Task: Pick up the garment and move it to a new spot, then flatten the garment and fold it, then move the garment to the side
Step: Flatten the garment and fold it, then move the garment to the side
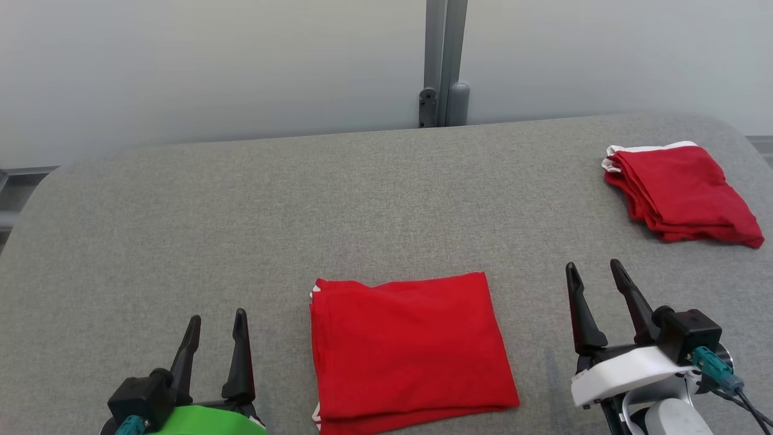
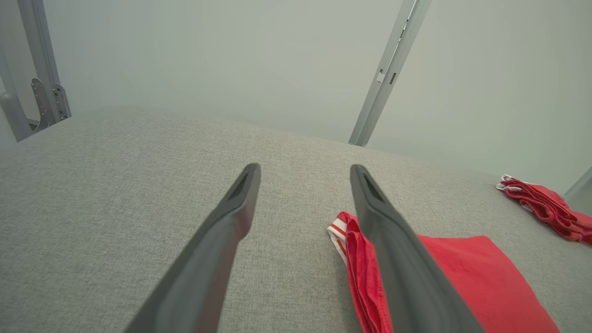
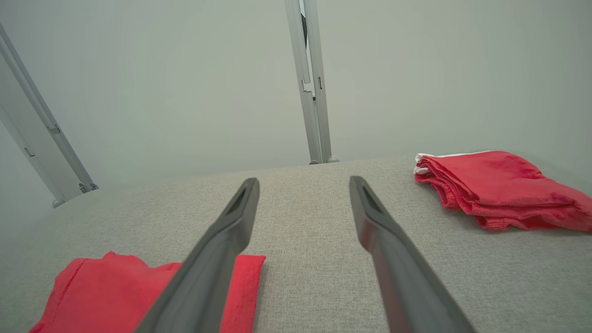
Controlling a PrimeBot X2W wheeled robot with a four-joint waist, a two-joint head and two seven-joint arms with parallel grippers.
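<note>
A red garment (image 1: 410, 347) with white trim lies folded into a flat rectangle at the near middle of the grey padded table (image 1: 241, 211). My left gripper (image 1: 217, 320) stands open to its left, above the table, holding nothing. My right gripper (image 1: 595, 272) stands open to its right, also empty. In the left wrist view the garment (image 2: 476, 282) lies beside and behind the right finger, and the left gripper (image 2: 305, 171) is open. In the right wrist view the garment's corner (image 3: 111, 291) shows at the lower left, partly behind the left finger of the open right gripper (image 3: 303, 185).
A stack of folded red garments (image 1: 679, 193) sits at the table's far right, also seen as a red stack (image 3: 499, 189) in the right wrist view and a red stack (image 2: 545, 208) in the left wrist view. A grey post (image 1: 444, 60) stands behind the table against a pale wall.
</note>
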